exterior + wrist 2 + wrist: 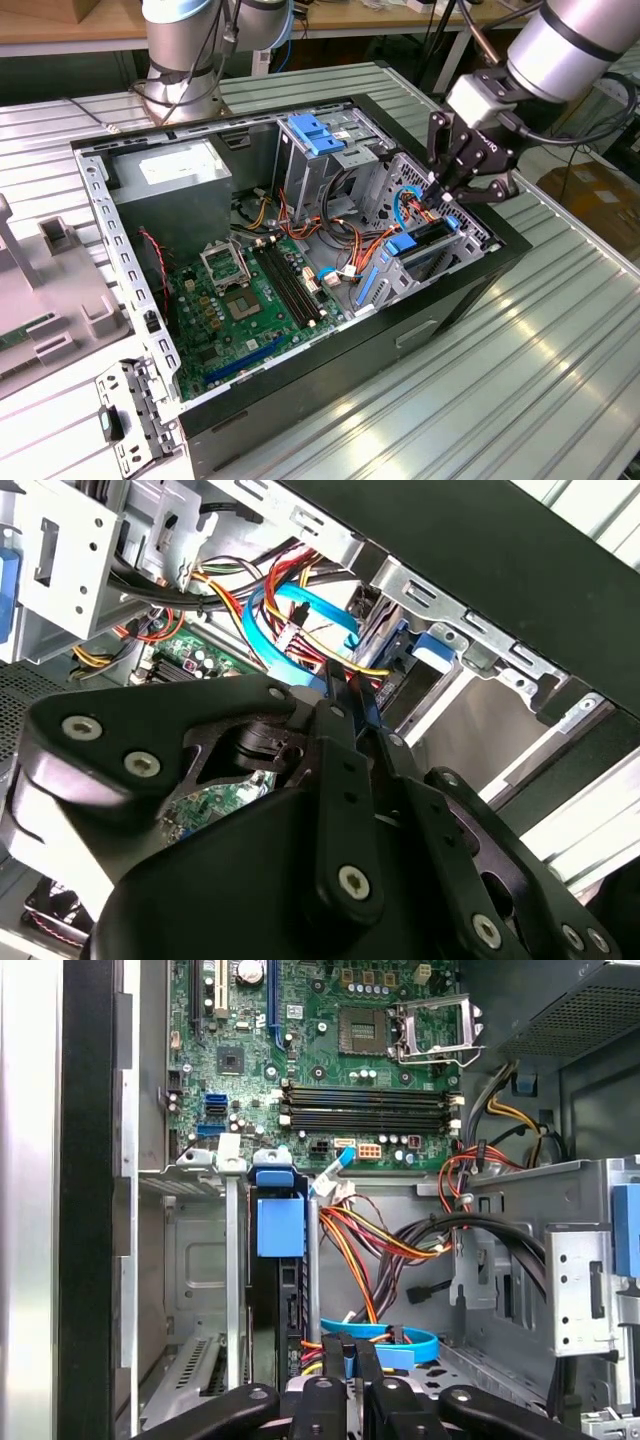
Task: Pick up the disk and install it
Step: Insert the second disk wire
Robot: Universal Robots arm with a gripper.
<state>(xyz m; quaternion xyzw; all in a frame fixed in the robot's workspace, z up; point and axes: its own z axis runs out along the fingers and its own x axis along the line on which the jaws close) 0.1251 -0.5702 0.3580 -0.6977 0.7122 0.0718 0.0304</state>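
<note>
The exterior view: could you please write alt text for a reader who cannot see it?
A robot arm's black claw reaches into an open computer case on a ribbed metal table, just above the blue-framed disk standing in its bay near the case's front edge. The green motherboard lies exposed inside.

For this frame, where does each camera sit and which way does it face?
Exterior view: off the arm, above and to one side, looking down on the open computer case; arm and gripper at its right.
Second wrist view: behind the gripper, facing cables and drive bay.
First wrist view: above the gripper, looking into the case at the motherboard and the disk in its bay.
Shared: gripper, blue cable.
</note>
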